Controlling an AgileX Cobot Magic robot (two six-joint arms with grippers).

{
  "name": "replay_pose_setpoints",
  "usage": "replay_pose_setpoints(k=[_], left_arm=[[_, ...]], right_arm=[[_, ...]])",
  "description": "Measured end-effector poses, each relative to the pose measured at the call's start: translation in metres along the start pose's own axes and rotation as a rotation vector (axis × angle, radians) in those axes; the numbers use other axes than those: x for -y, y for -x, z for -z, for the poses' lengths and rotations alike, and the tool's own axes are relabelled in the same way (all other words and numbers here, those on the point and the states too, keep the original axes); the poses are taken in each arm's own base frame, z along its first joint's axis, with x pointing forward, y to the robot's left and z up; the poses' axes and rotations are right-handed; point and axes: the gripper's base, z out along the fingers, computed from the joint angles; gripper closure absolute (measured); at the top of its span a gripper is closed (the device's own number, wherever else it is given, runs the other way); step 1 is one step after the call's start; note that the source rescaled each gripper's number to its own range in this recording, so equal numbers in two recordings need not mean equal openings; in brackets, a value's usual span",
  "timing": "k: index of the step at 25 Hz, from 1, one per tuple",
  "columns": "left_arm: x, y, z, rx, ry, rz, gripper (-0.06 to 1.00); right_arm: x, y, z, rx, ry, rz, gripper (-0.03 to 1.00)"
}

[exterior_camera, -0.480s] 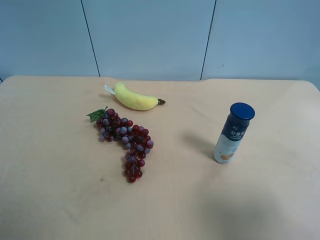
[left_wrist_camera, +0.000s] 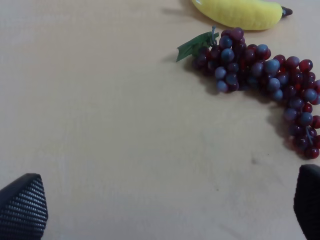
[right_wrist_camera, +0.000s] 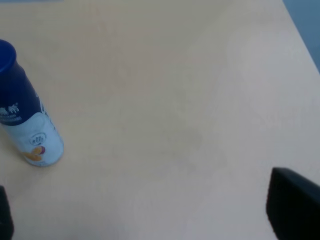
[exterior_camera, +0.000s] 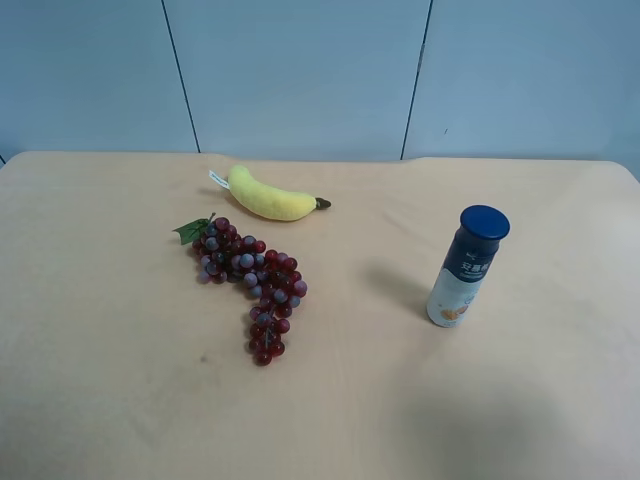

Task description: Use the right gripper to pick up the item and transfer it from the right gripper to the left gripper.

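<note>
Nothing of the task is done yet, as far as I can judge: the bottle (exterior_camera: 468, 268), which I take to be the item since it is what the right wrist camera looks at, stands upright on the table (exterior_camera: 120, 400) at about 3 o'clock from the table's middle, untouched. My right gripper (right_wrist_camera: 150, 212) hangs above the table with its jaws wide apart and empty, the bottle off to one side of it and not between the fingers. My left gripper (left_wrist_camera: 165, 200) is likewise spread wide and empty, over bare table near the grapes (exterior_camera: 252, 283). Neither arm shows in the high view. Reach, grasp, lift and handover are all left. For room, the bottle has bare surface all round; the grapes at 9 o'clock and the banana (exterior_camera: 270, 196) at 11 o'clock are well apart from it. The table's edge lies beyond the bottle at 3 o'clock, the wall (exterior_camera: 300, 70) at 12, so the open middle looks best for the handover.
</note>
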Motion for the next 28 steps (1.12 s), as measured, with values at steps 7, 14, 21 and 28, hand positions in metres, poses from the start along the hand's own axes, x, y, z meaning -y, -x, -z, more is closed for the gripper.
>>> replay_pose_setpoints(k=[7, 14, 21, 28], left_arm=[[0.0, 0.0, 0.0, 0.0, 0.0, 0.0, -0.06], [0.0, 0.0, 0.0, 0.0, 0.0, 0.0, -0.06], [0.0, 0.0, 0.0, 0.0, 0.0, 0.0, -0.06], [0.0, 0.0, 0.0, 0.0, 0.0, 0.0, -0.06]], right_arm=[[0.0, 0.0, 0.0, 0.0, 0.0, 0.0, -0.03], [0.0, 0.0, 0.0, -0.002, 0.002, -0.001, -0.03], [0.001, 0.053, -0.002, -0.132, 0.027, 0.02, -0.03], [-0.007, 0.125, -0.04, -0.257, 0.153, 0.076, -0.03]])
